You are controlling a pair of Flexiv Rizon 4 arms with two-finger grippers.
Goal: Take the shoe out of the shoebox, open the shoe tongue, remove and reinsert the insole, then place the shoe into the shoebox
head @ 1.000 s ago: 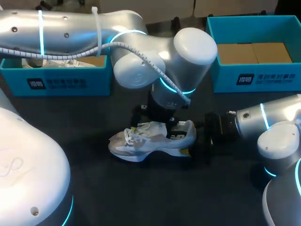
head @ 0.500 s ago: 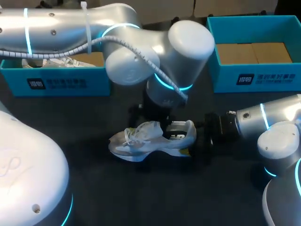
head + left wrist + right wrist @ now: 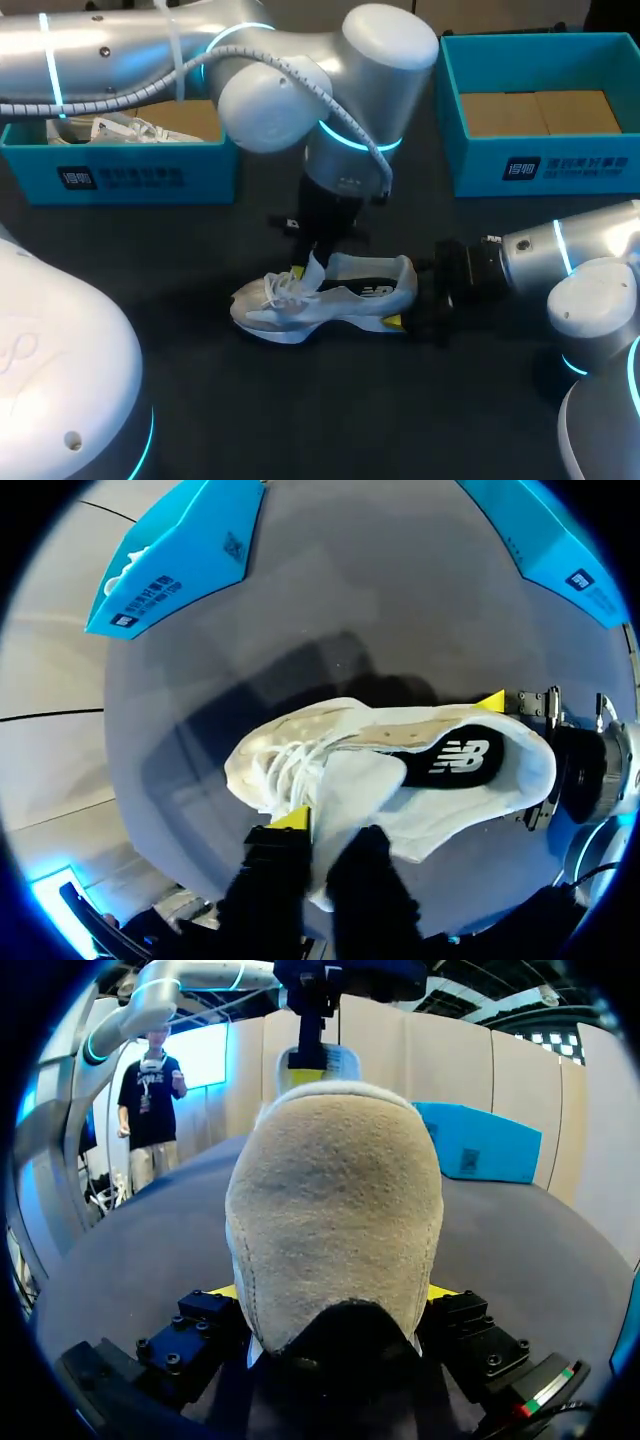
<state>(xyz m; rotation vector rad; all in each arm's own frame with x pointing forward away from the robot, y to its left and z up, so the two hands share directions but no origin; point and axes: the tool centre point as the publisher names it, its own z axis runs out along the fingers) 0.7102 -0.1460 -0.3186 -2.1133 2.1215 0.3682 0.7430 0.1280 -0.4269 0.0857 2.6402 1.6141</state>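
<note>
Head view, starting at your left: the left shoebox (image 3: 120, 175) stands at the far side of the table (image 3: 300, 410). The left arm (image 3: 150, 55) crosses over it and hides much of the inside, so you can make out only part of a second shoe (image 3: 120, 128) in there.

The left gripper (image 3: 308, 262) hangs over the shoe (image 3: 330, 300), which lies on its sole mid-table, outside both boxes, with its toe toward your left. From this view the dark fingers show below the wrist. In the left wrist view the left gripper (image 3: 320, 832) is pinched on the shoe tongue (image 3: 355, 790), which stands lifted off the laces. Only one yellow tip shows, because the tongue covers the other. Past the tongue, the dark insole (image 3: 440, 765) lies inside the shoe's opening.

The right gripper (image 3: 410, 305) is at the heel. It is dark against the dark table and hard to read from above. In the right wrist view the heel fills the space ahead, and a sliver of yellow shows on each side of it. The right gripper (image 3: 335, 1295) is clamped on the shoe from both sides.

Farthest right, the right shoebox (image 3: 540, 165) holds brown cardboard (image 3: 540, 112). Its far end is cut off at the edge.
</note>
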